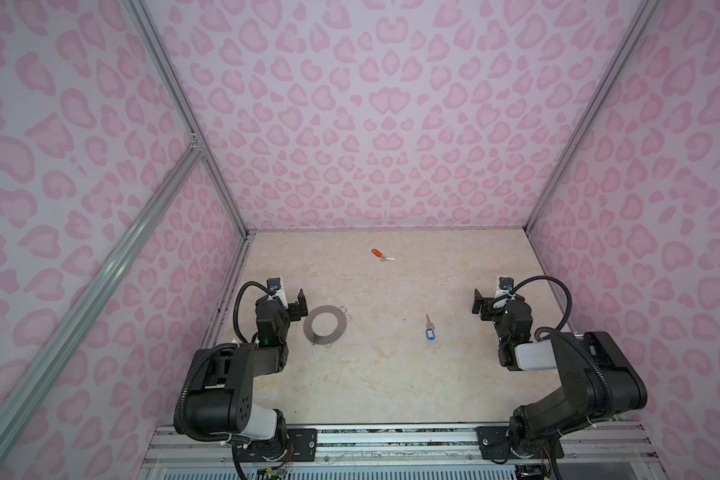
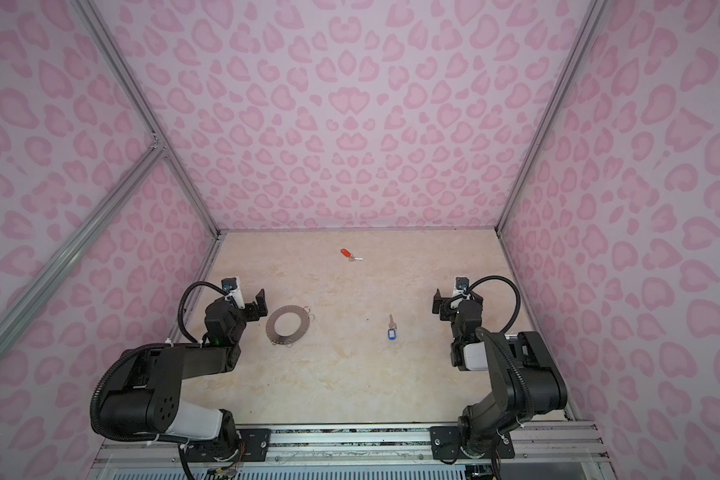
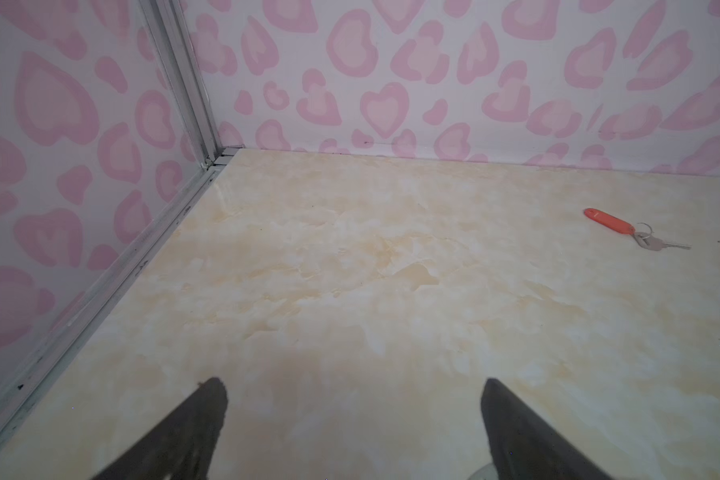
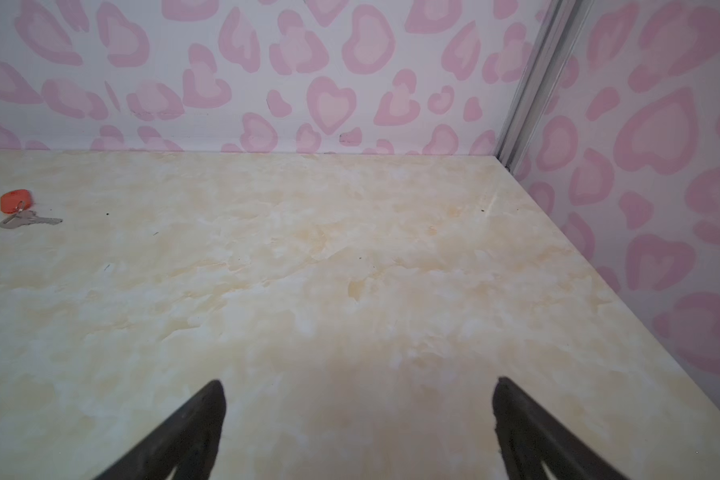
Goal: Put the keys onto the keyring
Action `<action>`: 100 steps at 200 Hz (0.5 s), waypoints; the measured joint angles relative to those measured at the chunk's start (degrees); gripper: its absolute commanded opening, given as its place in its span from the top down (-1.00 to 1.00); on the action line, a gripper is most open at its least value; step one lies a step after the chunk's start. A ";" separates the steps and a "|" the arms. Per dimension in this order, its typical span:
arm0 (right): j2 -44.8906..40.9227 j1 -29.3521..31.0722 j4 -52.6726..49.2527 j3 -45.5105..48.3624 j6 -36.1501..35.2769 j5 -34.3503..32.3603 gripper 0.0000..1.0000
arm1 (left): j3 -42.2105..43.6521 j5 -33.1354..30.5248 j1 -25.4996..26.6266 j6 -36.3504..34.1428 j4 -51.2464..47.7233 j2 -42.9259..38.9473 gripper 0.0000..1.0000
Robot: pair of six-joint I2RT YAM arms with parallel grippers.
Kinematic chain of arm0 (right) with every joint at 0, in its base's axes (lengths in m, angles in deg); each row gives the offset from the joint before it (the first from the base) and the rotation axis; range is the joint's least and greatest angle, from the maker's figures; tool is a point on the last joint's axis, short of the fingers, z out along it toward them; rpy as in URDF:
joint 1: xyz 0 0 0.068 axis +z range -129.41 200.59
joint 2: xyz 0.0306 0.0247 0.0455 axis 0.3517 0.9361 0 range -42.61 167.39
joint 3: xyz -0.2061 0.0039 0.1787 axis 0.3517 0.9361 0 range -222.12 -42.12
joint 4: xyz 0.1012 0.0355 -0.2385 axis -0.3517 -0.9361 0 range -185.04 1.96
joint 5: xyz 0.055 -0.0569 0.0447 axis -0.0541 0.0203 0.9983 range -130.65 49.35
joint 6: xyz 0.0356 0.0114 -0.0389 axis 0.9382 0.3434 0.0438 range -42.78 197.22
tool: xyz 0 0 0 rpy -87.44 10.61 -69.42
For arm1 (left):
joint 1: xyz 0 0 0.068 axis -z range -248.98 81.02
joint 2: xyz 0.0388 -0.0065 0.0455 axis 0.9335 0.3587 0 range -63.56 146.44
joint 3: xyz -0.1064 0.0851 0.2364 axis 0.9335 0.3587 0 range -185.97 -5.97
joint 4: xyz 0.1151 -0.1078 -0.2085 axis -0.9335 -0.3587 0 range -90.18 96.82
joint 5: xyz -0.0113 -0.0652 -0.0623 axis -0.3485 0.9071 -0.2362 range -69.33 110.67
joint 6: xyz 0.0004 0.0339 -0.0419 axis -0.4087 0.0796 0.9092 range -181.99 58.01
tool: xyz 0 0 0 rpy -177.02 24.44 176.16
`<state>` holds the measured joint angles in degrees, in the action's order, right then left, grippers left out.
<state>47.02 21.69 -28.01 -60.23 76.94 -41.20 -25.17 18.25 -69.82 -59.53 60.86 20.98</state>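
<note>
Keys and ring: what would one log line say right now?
left gripper open, empty | right gripper open, empty | ring on table by left gripper | red key, blue key loose on table, off ring

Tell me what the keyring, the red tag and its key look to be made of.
Keyring: likely thin sheet metal, dull grey and flat, with small holes round the rim and wire loops on its edge.
Red tag: probably plastic, smooth and evenly coloured with a slight sheen.
Its key: metal, silvery with bright glints; which metal cannot be told.
</note>
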 measured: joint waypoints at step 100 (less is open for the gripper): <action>0.00 -1.40 -0.15 -0.33 0.55 0.83 -1.00 | 0.02 -0.20 -0.02 0.02 0.02 -0.02 -0.94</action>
<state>47.02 20.29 -28.16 -60.56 77.49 -40.37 -25.15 18.06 -69.84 -59.51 60.88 20.95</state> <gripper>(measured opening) 0.999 0.970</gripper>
